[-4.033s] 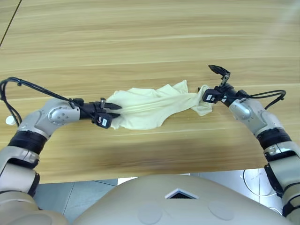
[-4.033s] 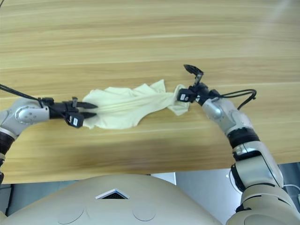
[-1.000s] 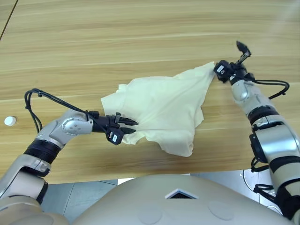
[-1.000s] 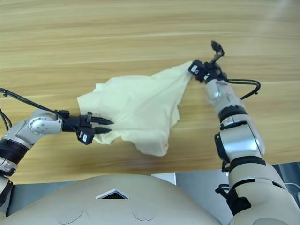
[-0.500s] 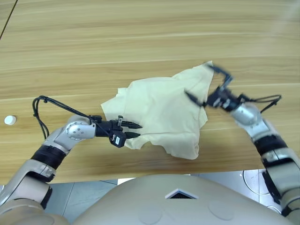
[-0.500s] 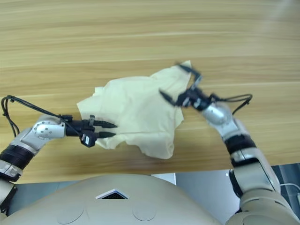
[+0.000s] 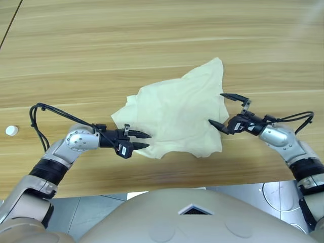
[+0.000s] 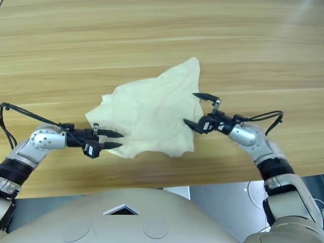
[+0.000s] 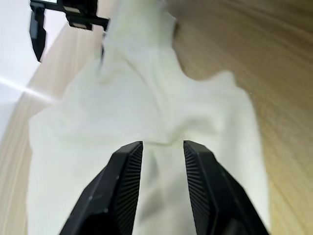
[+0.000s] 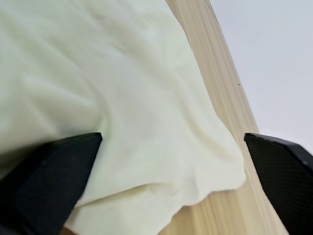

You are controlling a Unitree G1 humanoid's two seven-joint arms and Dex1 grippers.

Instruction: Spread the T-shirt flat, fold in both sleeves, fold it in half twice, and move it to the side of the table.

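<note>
1. A pale yellow T-shirt lies rumpled and only partly spread on the wooden table, close to the near edge at 6 o'clock, with one corner peaking toward 1 o'clock.
2. The cloth looks thin, light and limp. It will likely drape and bunch rather than hold a shape, and slide easily on the smooth wood, so one arm tugging alone would probably drag the whole garment.
3. The best holds appear to be the hem corners, shoulder seams or sleeve ends, pinched at two opposite points and drawn apart. The wrinkles run through the middle, and the sleeves cannot be clearly made out in the folds.
4. The left gripper sits at the shirt's 8 o'clock edge, its fingers parted by a narrow gap. The tips lie over the fabric's border, and the left wrist view shows cloth under and between them. Whether any fabric is actually pinched cannot be told.
5. The right gripper is spread wide at the shirt's 3 to 4 o'clock edge and holds nothing. One finger is raised over the side hem and the other is low by the near corner, so the edge lies inside its span.
</note>
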